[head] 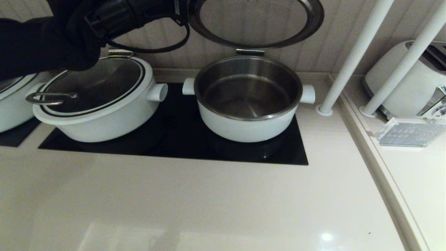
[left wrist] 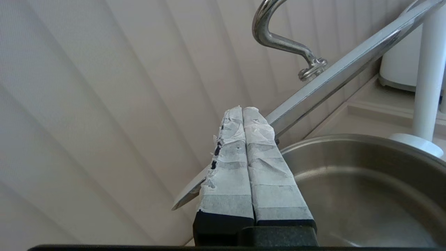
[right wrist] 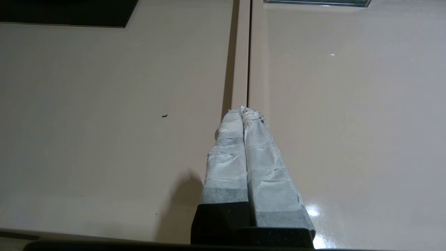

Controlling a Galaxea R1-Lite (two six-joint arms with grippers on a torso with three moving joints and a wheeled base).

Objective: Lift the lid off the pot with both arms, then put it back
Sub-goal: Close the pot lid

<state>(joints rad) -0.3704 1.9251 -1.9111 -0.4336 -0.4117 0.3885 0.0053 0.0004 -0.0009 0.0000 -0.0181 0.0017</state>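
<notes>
The lid [head: 256,21] hangs tilted in the air above the back of the pot [head: 247,115], its steel underside edge facing me. In the left wrist view my left gripper [left wrist: 243,108] is shut with the lid's steel rim [left wrist: 348,66] crossing at its fingers; the steel loop handle [left wrist: 278,35] shows beyond. The pot stands open on the black hob [head: 174,139], steel inside bare; its rim also shows in the left wrist view [left wrist: 366,143]. My left arm [head: 52,38] reaches in from the upper left. My right gripper [right wrist: 243,109] is shut and empty over the beige counter, out of the head view.
A wider white pot with its own glass lid [head: 97,101] stands on the hob left of the pot; another pot [head: 14,101] is at the far left. Two white posts [head: 359,52], a toaster [head: 411,80] and a clear stand [head: 407,132] are at the right.
</notes>
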